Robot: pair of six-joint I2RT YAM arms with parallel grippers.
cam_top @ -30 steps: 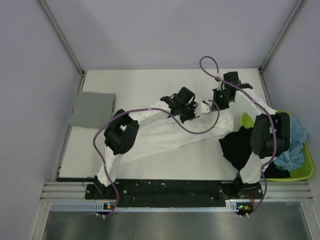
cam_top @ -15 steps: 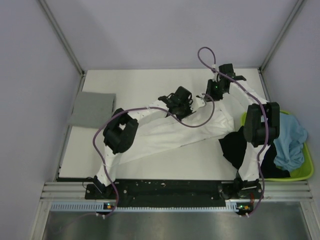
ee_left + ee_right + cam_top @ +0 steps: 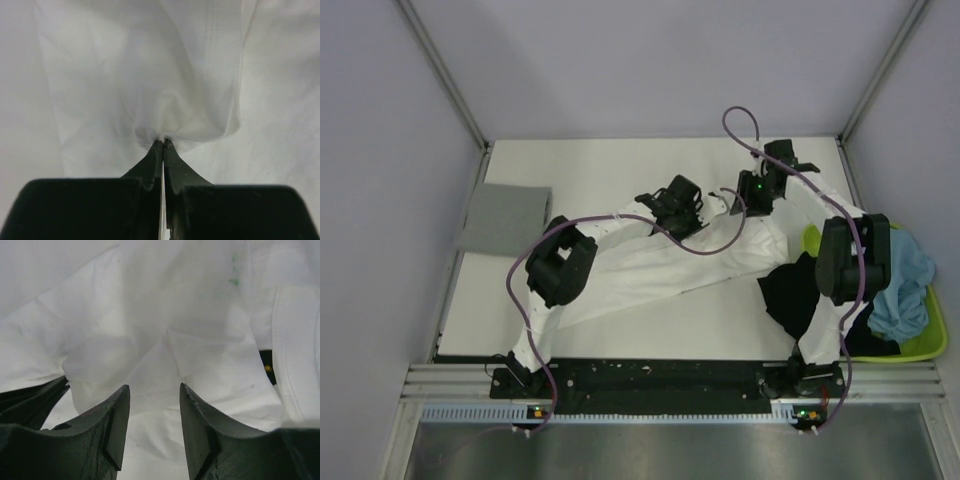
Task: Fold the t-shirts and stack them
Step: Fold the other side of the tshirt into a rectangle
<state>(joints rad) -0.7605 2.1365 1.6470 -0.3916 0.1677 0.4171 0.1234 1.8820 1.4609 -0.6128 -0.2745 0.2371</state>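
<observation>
Where left gripper [image 3: 163, 144] pinches, white t-shirt [image 3: 150, 65] puckers into soft folds

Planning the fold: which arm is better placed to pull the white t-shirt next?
Probably left: the left gripper is shut on the white t-shirt, while the right gripper hangs open above it, gripping nothing.

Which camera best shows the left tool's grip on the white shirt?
Left wrist: the left tool is shut on a bunched fold of the white shirt. Top view hides the pinch; right wrist shows it only at the edge.
</observation>
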